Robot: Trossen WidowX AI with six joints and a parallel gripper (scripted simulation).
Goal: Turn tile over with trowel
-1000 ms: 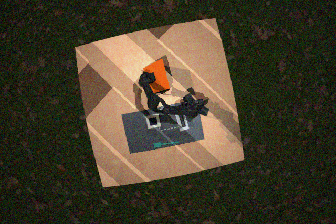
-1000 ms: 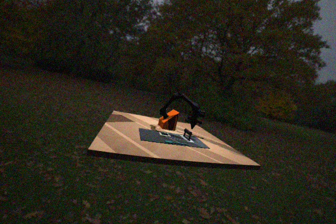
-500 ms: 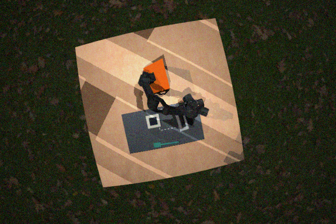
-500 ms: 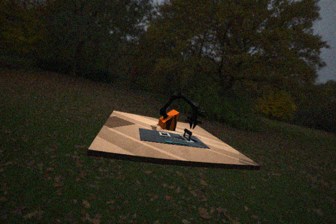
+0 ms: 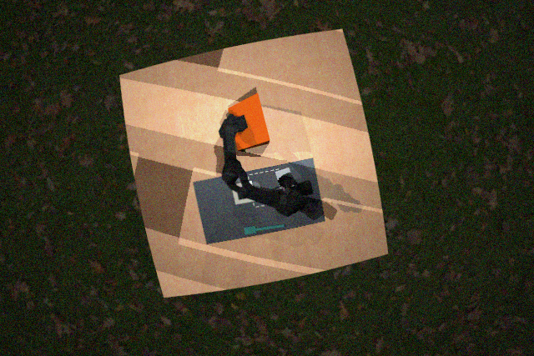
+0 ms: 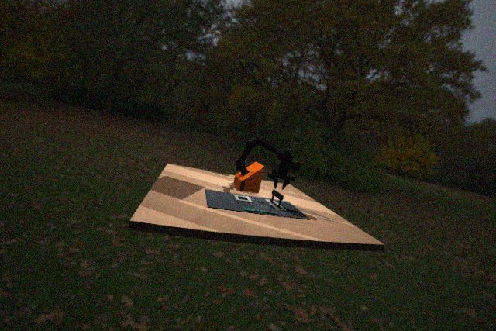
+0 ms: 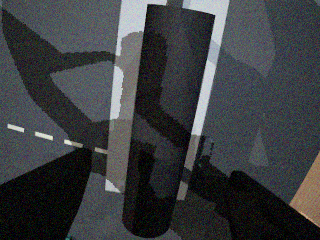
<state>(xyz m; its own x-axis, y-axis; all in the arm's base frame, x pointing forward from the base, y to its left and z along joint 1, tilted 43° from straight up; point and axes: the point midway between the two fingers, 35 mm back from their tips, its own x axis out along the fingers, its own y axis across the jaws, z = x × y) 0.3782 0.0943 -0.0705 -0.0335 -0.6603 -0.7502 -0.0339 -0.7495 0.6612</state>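
"Where's the tool?"

"It's pointing down over the right part of the dark mat. Fingers are standing a bit over halfway open, holding nothing."

"What's below it?"

"A raised black handle on a pale plate. In the exterior view the fingertips are hovering just above the handle; in the wrist view it's showing between them."

"And the tile?"

"I'm taking it to be the pale square with the dark centre, lying flat on the mat's left part, the arm partly covering it from above. Its dark centre is facing up. The dashed outline is running between it and the plate."

"Anything nearer?"

"A teal long-handled piece is lying along the mat's near edge, broad end left. I can't tell whether that or the handled plate is the trowel. An orange block is standing on the tabletop, beyond the mat's far edge."
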